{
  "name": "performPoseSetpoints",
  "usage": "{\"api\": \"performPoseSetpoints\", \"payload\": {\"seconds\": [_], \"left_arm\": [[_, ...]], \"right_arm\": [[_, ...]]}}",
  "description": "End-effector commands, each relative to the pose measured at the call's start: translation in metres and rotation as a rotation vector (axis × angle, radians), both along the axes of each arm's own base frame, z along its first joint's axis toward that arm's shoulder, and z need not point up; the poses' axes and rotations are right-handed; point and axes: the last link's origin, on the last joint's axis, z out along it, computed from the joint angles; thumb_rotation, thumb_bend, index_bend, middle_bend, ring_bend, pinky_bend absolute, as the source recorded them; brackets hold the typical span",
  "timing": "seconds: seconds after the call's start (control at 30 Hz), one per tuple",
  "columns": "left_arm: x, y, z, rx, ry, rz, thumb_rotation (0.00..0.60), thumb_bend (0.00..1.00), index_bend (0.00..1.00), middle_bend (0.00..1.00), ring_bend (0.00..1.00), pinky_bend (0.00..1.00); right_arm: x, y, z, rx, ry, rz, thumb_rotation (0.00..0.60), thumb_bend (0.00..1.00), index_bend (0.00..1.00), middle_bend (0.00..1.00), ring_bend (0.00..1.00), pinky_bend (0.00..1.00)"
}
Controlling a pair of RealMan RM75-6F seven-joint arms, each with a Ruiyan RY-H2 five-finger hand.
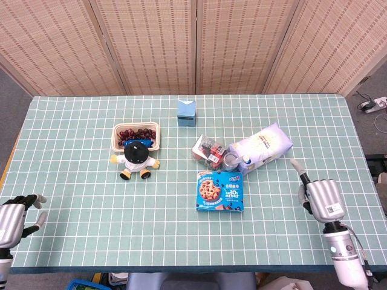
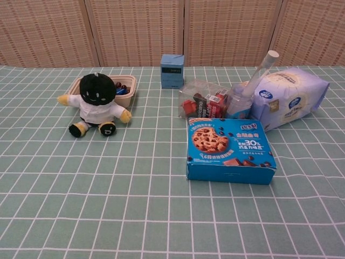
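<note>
My right hand point(image 1: 320, 196) is well above the right part of the tabletop point(image 1: 78, 199). It holds nothing. One finger points out toward the middle, and it touches none of the things. My left hand point(image 1: 12, 214) is far off at the other near corner. Its fingers are apart and it holds nothing too. The chest view shows neither hand. The nearest thing to my right hand is the pack of wipes point(image 1: 261, 145), up and a bit inward from it, lying on its side. The blue cookie box point(image 1: 220, 190) lies flat, further inward from my right hand and about level with it. Just past the box are a clear bag of little snacks point(image 1: 208, 150) and a small bottle point(image 1: 231, 161) that leans on the wipes. The plush doll point(image 1: 136, 158) and the tray of red fruit point(image 1: 136, 136) behind it are closer to my left hand, but well apart from it. I think I am only at the reaching step, with no grip made. To take the wipes or the box, my right hand would need to go forward and inward with fingers spread wide.
</note>
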Motion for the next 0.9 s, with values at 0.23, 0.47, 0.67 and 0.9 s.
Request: {"api": "performPoseSetpoints", "payload": {"seconds": [0.23,0.47,0.67,0.9], "left_arm": [[0.002,-0.001,0.001,-0.004,0.001,0.003,0.600,0.34,0.52,0.52,0.44,0.51],[0.002,-0.001,0.002,-0.006,0.005,0.010,0.600,0.34,0.52,0.52,0.44,0.51],[0.001,0.000,0.004,0.002,0.005,0.019,0.600,0.34,0.52,0.52,0.44,0.51],[0.000,0.000,0.008,0.015,0.000,0.026,0.600,0.34,0.52,0.52,0.44,0.51]], "right_arm": [[0.032,-0.023,-0.032,0.048,0.017,-0.008,0.600,0.82,0.10,0.99,1.00,1.00],[0.043,-0.031,-0.051,0.090,0.052,-0.024,0.600,0.82,0.10,0.99,1.00,1.00],[0.052,-0.036,-0.065,0.118,0.077,-0.018,0.600,0.82,0.10,0.99,1.00,1.00],[0.059,-0.038,-0.075,0.135,0.086,-0.013,0.600,0.82,0.10,0.99,1.00,1.00]]}}
